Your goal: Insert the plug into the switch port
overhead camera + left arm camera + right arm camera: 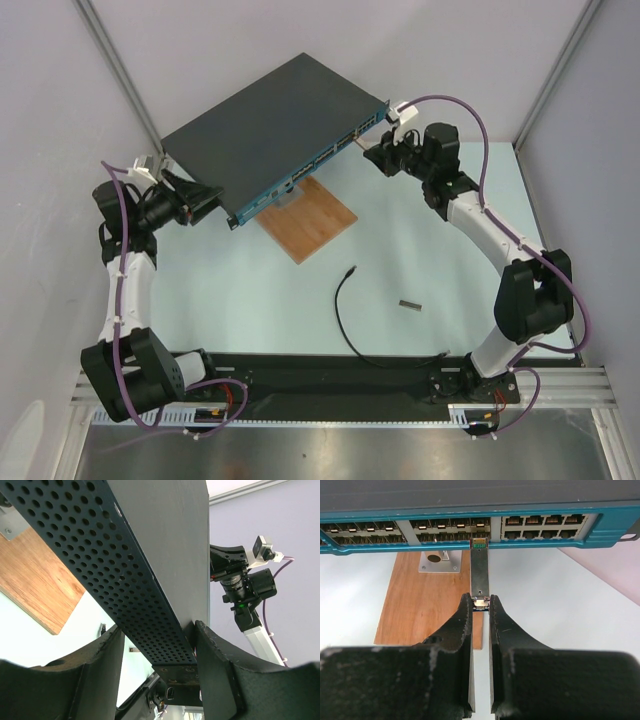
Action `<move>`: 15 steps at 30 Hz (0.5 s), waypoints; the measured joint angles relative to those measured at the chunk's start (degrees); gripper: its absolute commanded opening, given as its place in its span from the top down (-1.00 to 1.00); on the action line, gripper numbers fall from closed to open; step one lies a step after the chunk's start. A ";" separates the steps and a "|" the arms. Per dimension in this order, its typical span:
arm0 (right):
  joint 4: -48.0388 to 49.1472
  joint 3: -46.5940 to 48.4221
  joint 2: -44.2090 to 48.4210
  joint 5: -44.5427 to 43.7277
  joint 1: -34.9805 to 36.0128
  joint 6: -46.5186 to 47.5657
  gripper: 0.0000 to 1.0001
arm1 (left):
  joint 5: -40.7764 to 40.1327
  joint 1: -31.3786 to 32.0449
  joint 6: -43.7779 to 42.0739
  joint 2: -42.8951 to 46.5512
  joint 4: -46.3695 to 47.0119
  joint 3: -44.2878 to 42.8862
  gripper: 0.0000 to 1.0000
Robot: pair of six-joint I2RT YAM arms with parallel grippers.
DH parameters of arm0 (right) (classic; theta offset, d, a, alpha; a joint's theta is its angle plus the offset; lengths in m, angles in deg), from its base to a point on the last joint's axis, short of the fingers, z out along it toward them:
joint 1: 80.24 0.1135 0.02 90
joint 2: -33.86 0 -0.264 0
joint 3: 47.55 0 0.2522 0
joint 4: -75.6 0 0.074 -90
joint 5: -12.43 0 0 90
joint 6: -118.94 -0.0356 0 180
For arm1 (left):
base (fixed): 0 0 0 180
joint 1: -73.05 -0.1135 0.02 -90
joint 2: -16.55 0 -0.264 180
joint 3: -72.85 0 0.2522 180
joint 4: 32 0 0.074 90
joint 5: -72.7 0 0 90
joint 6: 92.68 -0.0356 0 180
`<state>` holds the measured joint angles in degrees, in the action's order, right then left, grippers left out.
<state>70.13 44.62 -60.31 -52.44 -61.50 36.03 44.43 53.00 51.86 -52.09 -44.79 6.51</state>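
Plug (351, 270) lies free on the bench (250, 300), its cable (338, 305) trailing toward the near edge, well apart from both arms; the right one is nearer. Right fingers (465, 630) are clamped on a grey metal piece (480, 570) pointing into the port row (450, 526); left fingers (215, 660) grip the switch box (125, 580).

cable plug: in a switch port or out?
Out. The plug lies loose on the table, its cable trailing toward the near edge, well clear of the switch front.
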 measured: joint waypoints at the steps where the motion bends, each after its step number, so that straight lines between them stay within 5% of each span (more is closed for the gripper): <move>1: -0.02 -0.09 0.00 0.00 -0.02 0.00 1.00 | 0.00 0.00 -0.04 0.00 -0.07 -0.04 0.99; 15: -0.26 -0.68 0.02 0.00 -0.17 0.00 1.00 | 0.00 0.00 -0.13 0.00 -0.13 -0.04 0.99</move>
<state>69.87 43.94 -60.29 -52.44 -61.68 36.03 44.43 53.00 51.73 -52.09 -44.92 6.47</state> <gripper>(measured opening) 0.102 0.581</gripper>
